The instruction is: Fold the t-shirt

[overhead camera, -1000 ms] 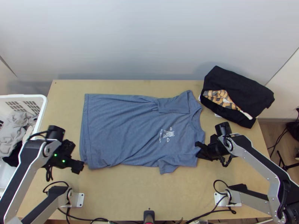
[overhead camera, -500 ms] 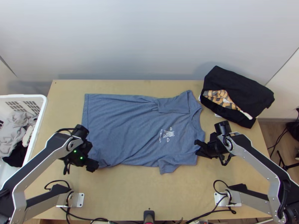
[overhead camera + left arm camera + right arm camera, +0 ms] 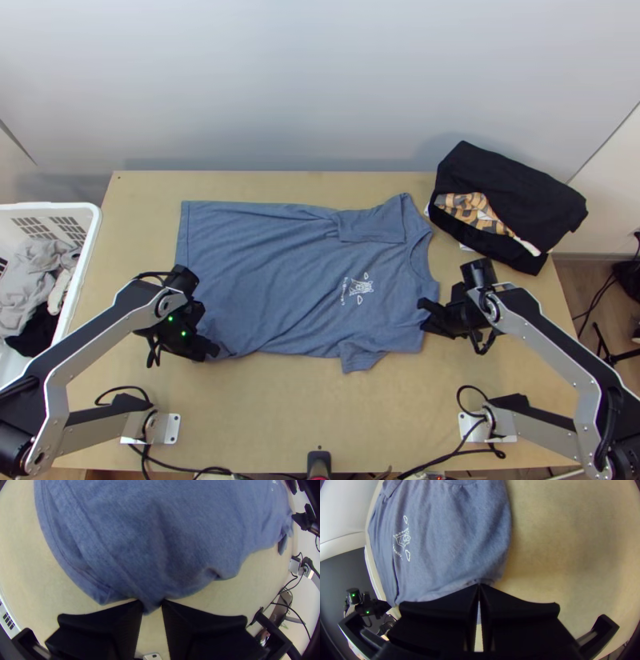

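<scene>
The blue t-shirt (image 3: 272, 280) lies spread on its side across the table, collar toward the right, hem toward the left, with one sleeve laid over the body. At the hem's near corner is my left gripper (image 3: 214, 350); in the left wrist view, my left gripper (image 3: 152, 604) is shut on a small pinch of the t-shirt (image 3: 150, 546). My right gripper (image 3: 425, 314) sits at the near shoulder, between collar and sleeve. The right wrist view has my right gripper (image 3: 479, 586) with its fingertips together on the edge of the t-shirt (image 3: 453, 540).
A white basket (image 3: 90, 232) with clothes stands at the left. Black folded clothes with a patterned orange piece (image 3: 474, 212) lie at the table's back right. Bare wooden table (image 3: 312, 408) stretches along the near side of the shirt.
The left arm has moved right, from beside the hem onto the shirt's near left corner, and its gripper has taken hold of cloth there. The right gripper has stayed nearly still.
</scene>
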`<state>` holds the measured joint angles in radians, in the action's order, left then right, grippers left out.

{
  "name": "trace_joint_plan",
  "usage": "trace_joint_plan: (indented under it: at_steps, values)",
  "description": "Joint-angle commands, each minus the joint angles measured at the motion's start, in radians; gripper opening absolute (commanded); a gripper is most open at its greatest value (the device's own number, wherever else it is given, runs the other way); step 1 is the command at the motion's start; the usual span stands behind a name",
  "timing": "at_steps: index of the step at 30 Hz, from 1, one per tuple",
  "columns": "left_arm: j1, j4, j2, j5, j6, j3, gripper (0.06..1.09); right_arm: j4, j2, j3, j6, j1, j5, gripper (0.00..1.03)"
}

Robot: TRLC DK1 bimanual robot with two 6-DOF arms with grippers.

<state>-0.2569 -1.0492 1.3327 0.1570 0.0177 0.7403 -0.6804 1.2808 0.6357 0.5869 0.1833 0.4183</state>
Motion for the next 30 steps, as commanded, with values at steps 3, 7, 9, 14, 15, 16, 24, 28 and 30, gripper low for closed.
trace_joint_plan:
  at_steps: [3,7,9,14,15,16,24,28,30]
  values:
    - [0.016,0.049,-0.021,0.003,-0.004,0.047,0.10,0.001,-0.012,0.005,-0.012,-0.033,-0.003,0.03]
    - [0.034,0.040,-0.017,0.003,-0.038,0.131,0.10,0.001,-0.012,-0.002,-0.015,-0.033,-0.003,0.03]
    - [0.051,0.038,-0.001,0.004,-0.067,0.174,0.10,0.001,-0.012,-0.007,-0.016,-0.031,-0.003,0.03]
    - [0.081,0.040,0.042,0.004,-0.071,0.234,0.10,0.004,-0.014,-0.016,-0.015,-0.030,-0.003,0.03]
    - [0.081,0.038,0.051,0.004,-0.071,0.241,0.10,0.004,-0.014,-0.018,-0.015,-0.030,-0.003,0.03]
    - [0.081,0.040,0.063,0.004,-0.071,0.249,0.10,0.004,-0.015,-0.019,-0.016,-0.030,-0.003,0.03]
    - [0.058,0.144,0.186,0.007,-0.128,0.315,1.00,0.010,-0.024,-0.042,-0.012,-0.025,-0.003,0.03]
    - [0.025,0.206,0.210,0.007,-0.191,0.350,1.05,0.015,-0.034,-0.047,-0.006,-0.022,-0.003,0.03]
    - [0.030,0.196,0.204,0.007,-0.194,0.378,1.05,0.015,-0.043,-0.050,-0.004,-0.022,-0.003,0.03]
